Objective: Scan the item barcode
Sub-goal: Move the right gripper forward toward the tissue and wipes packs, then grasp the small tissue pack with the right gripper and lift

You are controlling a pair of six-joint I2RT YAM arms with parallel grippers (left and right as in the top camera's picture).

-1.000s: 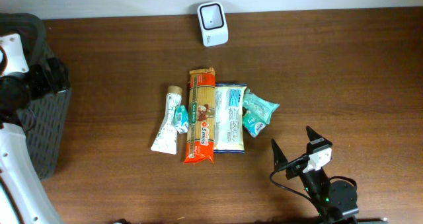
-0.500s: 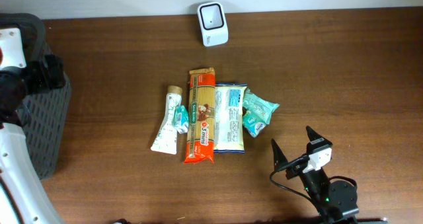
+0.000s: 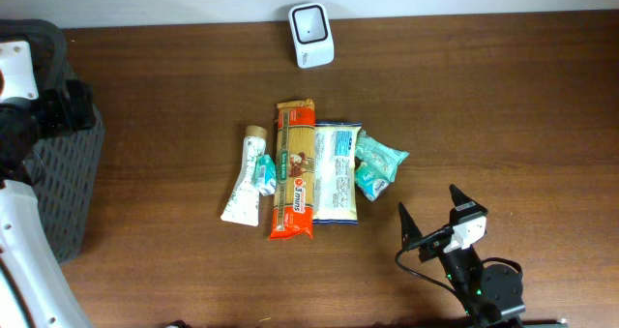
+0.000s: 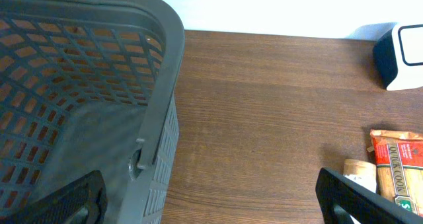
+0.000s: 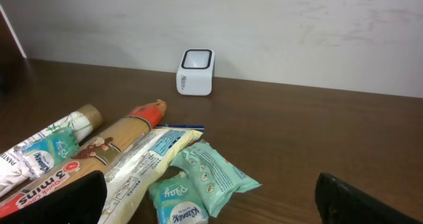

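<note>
While both end effectors stand open and empty, I find the items lying at mid-table.
I record the left end effector [image 4: 211, 178] with jaws spread wide over the edge of the grey basket [image 4: 158, 85] at the left end of the table [image 3: 503, 96]. The right end effector [image 3: 427, 198] sits near the front edge, jaws apart, close to the group but clear of it. A tube [image 3: 244, 178], a pasta pack [image 3: 294, 169], a white-and-blue packet [image 3: 337, 171] and three teal tissue packs [image 3: 377, 165] lie side by side. The scanner [image 3: 311, 23] stands at the back edge, well apart from them.
</note>
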